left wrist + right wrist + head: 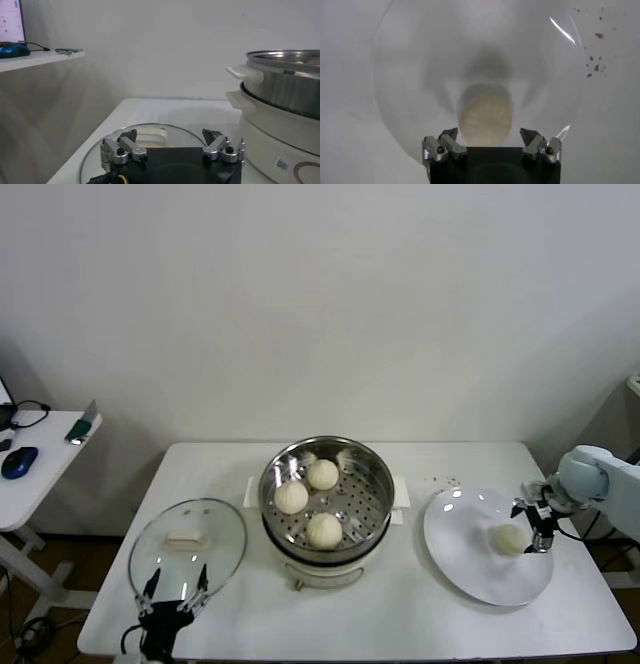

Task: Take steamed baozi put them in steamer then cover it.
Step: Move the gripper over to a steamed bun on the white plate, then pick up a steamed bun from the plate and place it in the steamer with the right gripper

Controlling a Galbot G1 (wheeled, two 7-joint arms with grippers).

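Note:
The steamer stands mid-table on its white cooker base and holds three baozi. A fourth baozi lies on the white plate at the right. My right gripper is open, close beside this baozi. In the right wrist view the bun sits just ahead of the gripper, between the spread fingers. The glass cover with its white handle lies flat at the left. My left gripper is open and empty at the cover's near edge.
A side table with a blue mouse stands at the far left. Dark crumbs lie on the table behind the plate. The steamer's wall and handle rise close to the left gripper.

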